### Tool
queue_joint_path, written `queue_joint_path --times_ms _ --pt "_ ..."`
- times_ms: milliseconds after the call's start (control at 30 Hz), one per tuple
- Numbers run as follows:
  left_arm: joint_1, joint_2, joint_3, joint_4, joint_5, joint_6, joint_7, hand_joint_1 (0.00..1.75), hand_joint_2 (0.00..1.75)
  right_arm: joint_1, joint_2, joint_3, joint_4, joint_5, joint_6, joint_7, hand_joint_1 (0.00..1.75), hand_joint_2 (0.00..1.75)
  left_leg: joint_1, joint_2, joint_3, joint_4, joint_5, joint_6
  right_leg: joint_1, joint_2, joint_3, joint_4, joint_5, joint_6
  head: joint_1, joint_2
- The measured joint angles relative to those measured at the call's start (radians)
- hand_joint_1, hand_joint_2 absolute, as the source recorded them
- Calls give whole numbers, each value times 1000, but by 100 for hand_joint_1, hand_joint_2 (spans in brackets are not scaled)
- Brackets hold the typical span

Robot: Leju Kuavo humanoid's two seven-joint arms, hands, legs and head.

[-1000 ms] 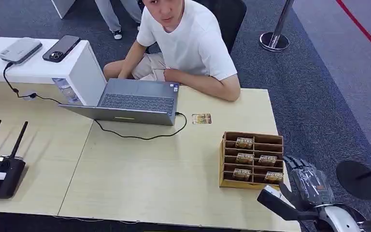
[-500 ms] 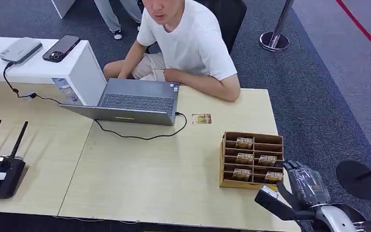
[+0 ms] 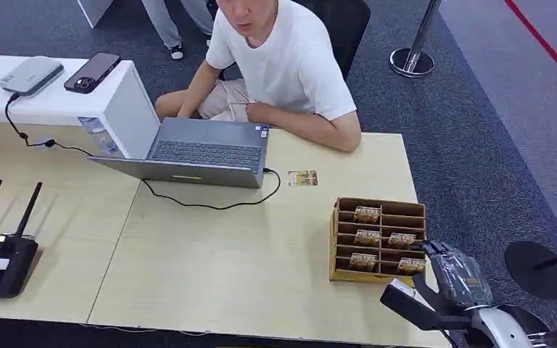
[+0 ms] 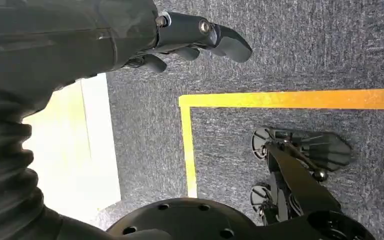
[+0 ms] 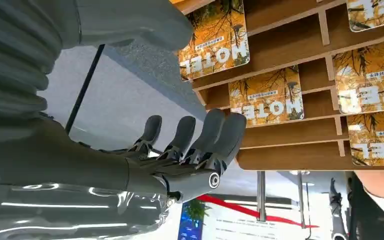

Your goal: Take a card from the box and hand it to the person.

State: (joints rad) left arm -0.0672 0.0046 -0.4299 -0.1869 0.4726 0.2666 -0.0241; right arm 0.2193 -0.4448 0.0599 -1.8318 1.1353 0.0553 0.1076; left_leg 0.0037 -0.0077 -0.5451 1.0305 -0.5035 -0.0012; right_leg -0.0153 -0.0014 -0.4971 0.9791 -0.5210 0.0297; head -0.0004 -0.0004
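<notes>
You are at the reaching step: no card is taken yet. Your right robot hand hovers at the near right corner of the box, just beside it, with its fingers stretched out side by side and nothing held. In the right wrist view the fingertips point at the wooden dividers, near the closest card.

Your left robot hand hangs over the carpet beside the tabletop. Its fingers look loosely curled and hold nothing, but I cannot tell surely if it is closed.

The box is an open wooden rack with slots, standing on the right part of the tabletop, in front of the seated person. I see 5 cards in the slots. Each card is thin and glossy, printed with yellow leaves and the word HOTEL.

I judge the next move needs the fingers to reach 1 card's free edge and pinch it. The dividers leave little room, so a neighbour card may be pushed.
</notes>
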Motion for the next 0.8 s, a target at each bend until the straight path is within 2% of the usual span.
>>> queue_joint_path --times_ms 233,800 --pt "0 0 0 0 0 0 0 0 175 -4 0 9 11 -4 0 2 77 175 0 0 0 0 0 0 0 0 0 0 0 0 0 0" --pt "0 0 0 0 0 0 6 0 175 -18 -6 25 28 -14 5 8 72 175 0 0 0 0 0 0 0 0 0 0 0 0 0 0"
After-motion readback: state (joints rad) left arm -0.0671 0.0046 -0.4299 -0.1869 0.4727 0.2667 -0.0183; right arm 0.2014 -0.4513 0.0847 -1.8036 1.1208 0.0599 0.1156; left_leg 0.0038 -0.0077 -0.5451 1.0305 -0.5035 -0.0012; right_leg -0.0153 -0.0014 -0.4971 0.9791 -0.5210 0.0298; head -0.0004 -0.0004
